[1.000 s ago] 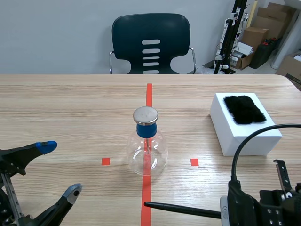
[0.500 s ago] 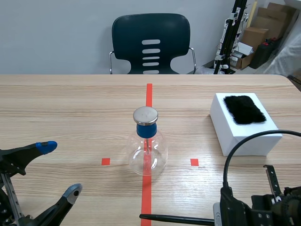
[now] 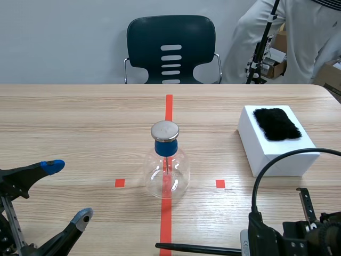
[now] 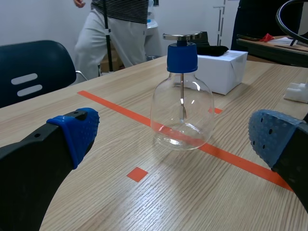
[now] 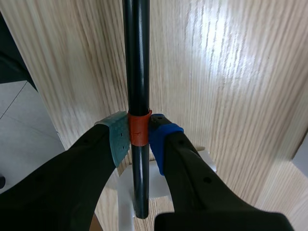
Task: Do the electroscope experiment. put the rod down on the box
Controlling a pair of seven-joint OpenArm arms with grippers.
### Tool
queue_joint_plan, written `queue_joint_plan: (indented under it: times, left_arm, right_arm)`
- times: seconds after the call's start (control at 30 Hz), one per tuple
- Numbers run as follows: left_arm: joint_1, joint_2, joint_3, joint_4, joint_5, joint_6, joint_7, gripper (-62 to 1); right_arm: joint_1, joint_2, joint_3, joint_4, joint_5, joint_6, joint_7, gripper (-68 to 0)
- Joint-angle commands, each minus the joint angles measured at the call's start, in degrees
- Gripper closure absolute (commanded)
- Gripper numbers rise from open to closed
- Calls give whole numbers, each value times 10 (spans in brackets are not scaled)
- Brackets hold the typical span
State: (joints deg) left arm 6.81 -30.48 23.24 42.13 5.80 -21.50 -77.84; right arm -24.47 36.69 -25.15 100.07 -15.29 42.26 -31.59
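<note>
rod [image 3: 197, 248] level in r gripper [image 5: 138, 137], tip pointing left.

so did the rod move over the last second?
Yes. The rod has shifted toward the robot, away from the electroscope; its tip now pokes just past the red tape line, leftward.

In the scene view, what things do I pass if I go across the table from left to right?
left gripper → electroscope flask → white box
</note>
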Motion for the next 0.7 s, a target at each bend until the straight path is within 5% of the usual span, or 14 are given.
queue_joint_plan:
  times: [0.0, 0.67]
  left_arm:
    - [-3, 0, 0, 7, -4, -2, -8, -623]
    - [-3, 0, 0, 7, -4, -2, -7, -623]
  right_arm:
    - [8, 6, -4, -4, 0, 5, 0, -6]
    - [8, 0, -9, -10, -9, 5, 9, -7]
